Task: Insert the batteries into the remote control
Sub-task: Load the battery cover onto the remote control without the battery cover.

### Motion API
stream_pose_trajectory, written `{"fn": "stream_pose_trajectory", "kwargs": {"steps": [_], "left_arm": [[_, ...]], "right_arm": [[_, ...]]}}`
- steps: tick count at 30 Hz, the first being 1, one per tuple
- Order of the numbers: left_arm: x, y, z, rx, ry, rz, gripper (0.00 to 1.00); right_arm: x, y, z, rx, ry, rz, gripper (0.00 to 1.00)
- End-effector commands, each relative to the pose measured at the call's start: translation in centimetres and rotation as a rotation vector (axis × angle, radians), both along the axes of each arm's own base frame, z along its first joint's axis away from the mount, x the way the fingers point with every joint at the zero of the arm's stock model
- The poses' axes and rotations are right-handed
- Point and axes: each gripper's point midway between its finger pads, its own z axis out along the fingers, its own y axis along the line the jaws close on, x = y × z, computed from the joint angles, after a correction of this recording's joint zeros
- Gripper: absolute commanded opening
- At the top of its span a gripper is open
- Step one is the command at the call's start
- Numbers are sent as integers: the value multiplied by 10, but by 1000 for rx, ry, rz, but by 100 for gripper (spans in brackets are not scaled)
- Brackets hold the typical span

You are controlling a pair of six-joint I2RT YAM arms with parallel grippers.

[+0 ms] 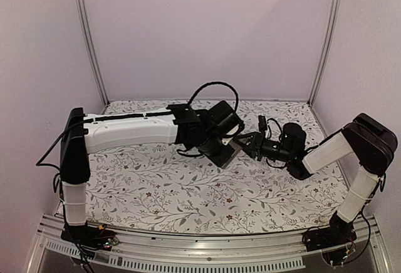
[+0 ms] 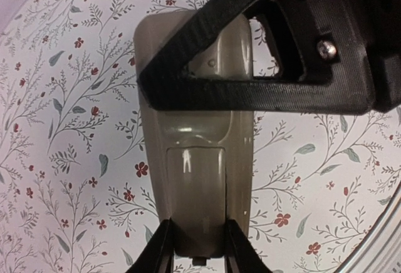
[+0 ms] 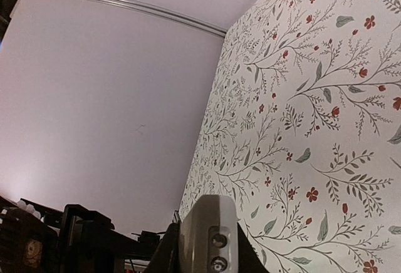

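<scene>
The remote control (image 1: 230,155) is held in the air above the middle of the table, between both grippers. In the left wrist view its grey-tan back (image 2: 194,160) faces the camera, with the battery cover panel (image 2: 195,191) loose over the near half. My left gripper's fingers are at the sides of the cover's near end. My right gripper (image 1: 247,143) is shut on the far end, and its black finger (image 2: 250,88) crosses the remote. The right wrist view shows the remote's end face (image 3: 207,226), with two small emitters, between the right gripper's (image 3: 208,251) fingers. No batteries are in view.
The floral tablecloth (image 1: 188,191) covers the table. White walls with metal corner posts (image 1: 91,41) close it in at the back and sides. A metal rail (image 1: 207,248) runs along the near edge by the arm bases.
</scene>
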Motion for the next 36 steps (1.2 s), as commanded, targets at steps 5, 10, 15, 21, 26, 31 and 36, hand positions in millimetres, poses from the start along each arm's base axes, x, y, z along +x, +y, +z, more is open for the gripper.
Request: {"fn": "stream_pose_trajectory", "kwargs": {"steps": [5, 10, 15, 21, 26, 31, 36], "left_arm": [[4, 0, -11, 9, 42, -9, 36], [2, 1, -9, 7, 47, -19, 41], [6, 6, -4, 17, 23, -7, 51], [15, 15, 11, 11, -21, 22, 70], [13, 13, 30, -38, -35, -5, 98], [-6, 6, 55, -177, 0, -87, 100], [-18, 15, 69, -346, 96, -123, 99]], "right_arm": [[-13, 12, 27, 80, -77, 69, 0], [-11, 11, 24, 85, -60, 63, 0], [-10, 10, 22, 86, -50, 60, 0], [-10, 10, 19, 82, -40, 60, 0], [-9, 10, 15, 77, -31, 61, 0], [-9, 10, 15, 76, -29, 69, 0], [-9, 13, 19, 79, -42, 86, 0]]}}
